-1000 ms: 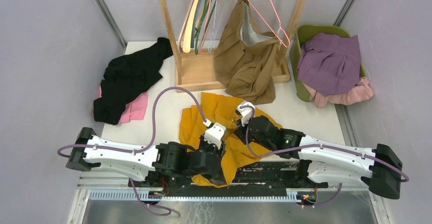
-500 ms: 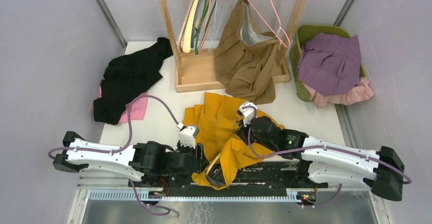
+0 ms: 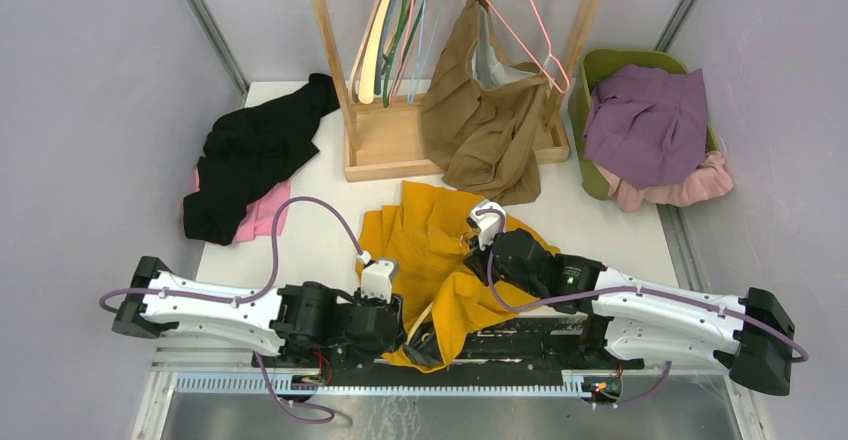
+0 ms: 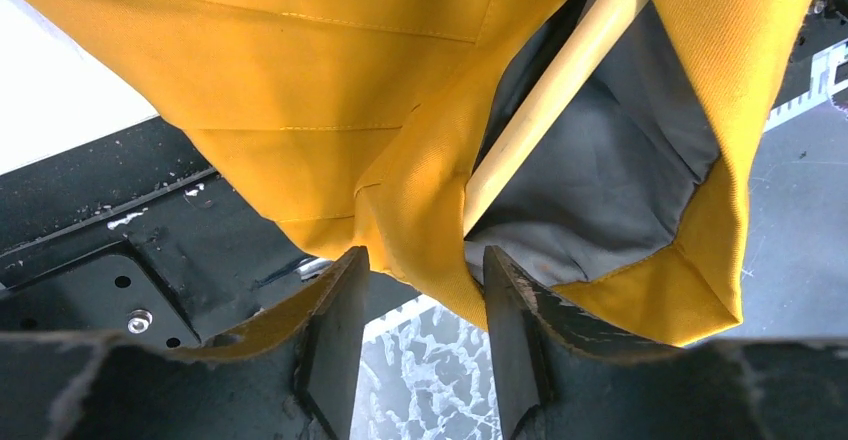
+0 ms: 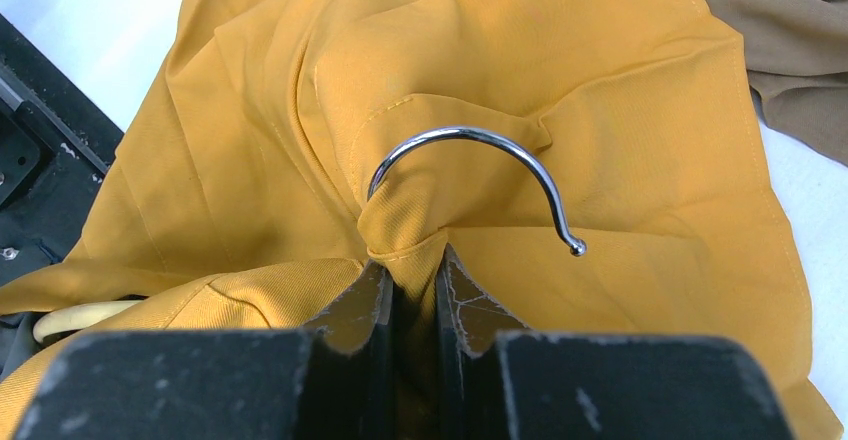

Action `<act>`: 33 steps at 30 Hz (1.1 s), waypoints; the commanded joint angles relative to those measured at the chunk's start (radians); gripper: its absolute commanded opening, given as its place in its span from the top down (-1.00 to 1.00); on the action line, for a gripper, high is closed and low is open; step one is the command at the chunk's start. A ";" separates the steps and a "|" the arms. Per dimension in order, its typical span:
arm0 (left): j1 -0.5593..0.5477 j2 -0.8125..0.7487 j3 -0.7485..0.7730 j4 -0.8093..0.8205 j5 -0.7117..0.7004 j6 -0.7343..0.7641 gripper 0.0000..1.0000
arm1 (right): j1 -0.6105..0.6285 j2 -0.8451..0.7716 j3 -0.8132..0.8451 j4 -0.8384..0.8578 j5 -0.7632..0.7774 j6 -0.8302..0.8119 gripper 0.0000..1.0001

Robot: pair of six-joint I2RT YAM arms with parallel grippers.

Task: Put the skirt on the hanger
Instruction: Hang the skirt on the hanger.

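Item: skirt (image 3: 432, 232), yellow, heaped at near edge of worktop (image 3: 320, 225); hanger (image 4: 560, 80) lay inside, hook (image 5: 470, 138) protruding. Right hand (image 5: 412, 282) pinched cloth below hook. Left hand (image 4: 420, 305) stood half open astride a fold, gripping nothing. Best course seemed: right steadying, left closing on fold, drawing cloth along hanger.

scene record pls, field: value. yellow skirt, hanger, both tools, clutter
yellow skirt: crumpled at near edge of table
hanger: wooden arm inside the skirt; metal hook sticks out of the fabric
left tool: open, skirt fold at its tips
right tool: shut on yellow skirt bunched below the hook
wooden rack: far side, brown garment hanging on it
green basket: far right, purple garment on top
black garment: far left, partly over pink garment
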 commanded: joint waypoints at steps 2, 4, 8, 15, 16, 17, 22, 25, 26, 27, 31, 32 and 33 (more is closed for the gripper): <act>-0.006 0.016 -0.004 0.015 0.017 -0.055 0.04 | -0.001 -0.032 0.007 0.061 0.023 0.009 0.98; -0.007 0.024 -0.005 0.027 0.017 -0.049 0.11 | -0.001 -0.030 0.005 0.063 0.022 0.009 0.98; -0.006 0.032 -0.014 0.067 0.019 -0.042 0.35 | -0.001 -0.033 0.005 0.065 0.017 0.012 0.98; -0.006 0.052 0.006 0.078 0.021 -0.027 0.92 | -0.001 -0.044 0.005 0.064 0.007 0.016 0.98; -0.005 0.052 0.018 0.074 0.006 -0.023 0.93 | -0.002 -0.045 0.006 0.064 0.000 0.016 0.98; -0.006 0.052 0.038 0.066 -0.013 -0.017 0.93 | 0.000 -0.047 0.008 0.064 -0.004 0.016 0.98; 0.027 0.097 0.202 -0.013 -0.102 0.065 0.93 | -0.001 -0.074 0.027 0.038 0.000 0.014 0.98; 0.093 0.125 0.278 0.005 -0.085 0.159 0.94 | 0.002 -0.082 0.054 0.018 0.012 0.005 0.98; 0.118 0.134 0.294 0.025 -0.072 0.196 0.94 | 0.003 -0.081 0.063 0.014 0.016 0.001 0.98; 0.140 0.142 0.307 0.045 -0.054 0.226 0.93 | 0.004 -0.079 0.071 0.009 0.022 -0.002 0.98; 0.218 0.189 0.389 0.100 -0.026 0.339 0.94 | 0.015 -0.066 0.110 -0.004 0.063 -0.022 0.98; 0.231 0.205 0.417 0.110 -0.025 0.367 0.94 | 0.017 -0.062 0.123 -0.008 0.077 -0.027 0.98; 0.250 0.223 0.449 0.117 -0.019 0.394 0.93 | 0.019 -0.058 0.136 -0.009 0.089 -0.032 0.98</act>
